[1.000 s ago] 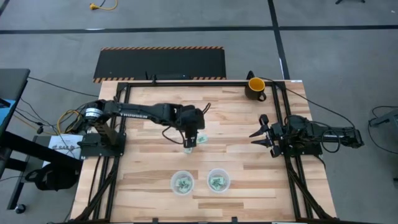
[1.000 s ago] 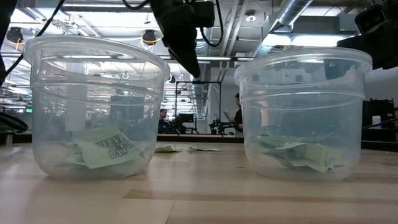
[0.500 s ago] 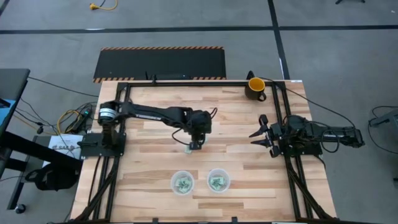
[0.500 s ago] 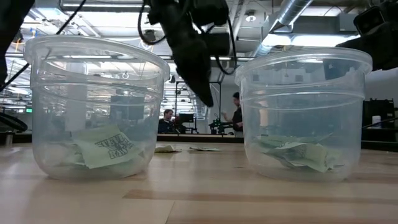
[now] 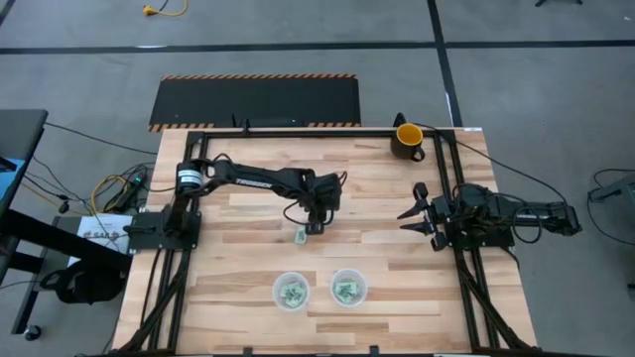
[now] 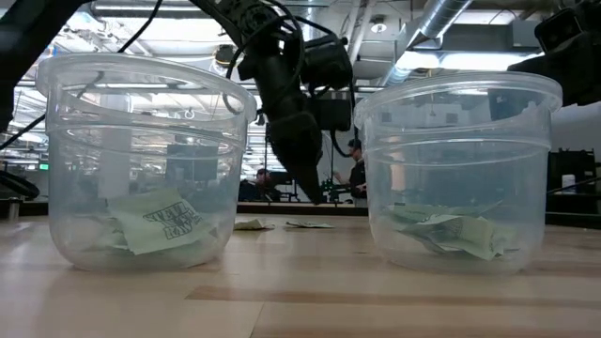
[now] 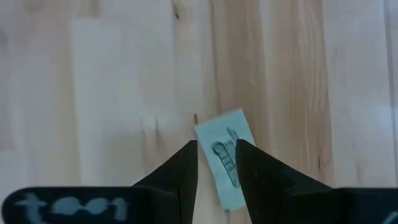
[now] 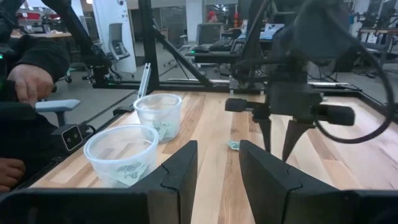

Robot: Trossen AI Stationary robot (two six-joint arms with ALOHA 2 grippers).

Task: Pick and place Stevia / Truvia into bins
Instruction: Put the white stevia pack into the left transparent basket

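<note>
One light-green Stevia packet (image 7: 225, 163) lies flat on the wooden table (image 5: 228, 248), just left of mid-table (image 5: 302, 236). My left gripper (image 7: 216, 144) hangs above it, pointing steeply down, open by a narrow gap. One finger covers the packet's edge. In the low view its fingertips (image 6: 315, 194) stand a little above the table, and two packets (image 6: 252, 224) (image 6: 309, 224) lie behind the bins. Two clear bins (image 5: 290, 291) (image 5: 348, 289) stand near the front edge, each with packets inside. My right gripper (image 5: 413, 213) waits open at the right edge.
A yellow-and-black mug (image 5: 407, 137) stands at the table's far right corner. Black frame rails (image 5: 298, 130) run along the table's far edge and both sides. Beyond the table, a person's hand (image 8: 28, 81) shows in the right wrist view.
My left gripper has come down toward the table and the packet, shifting a little toward the table's right edge. Its fingers now hang just above the table.
</note>
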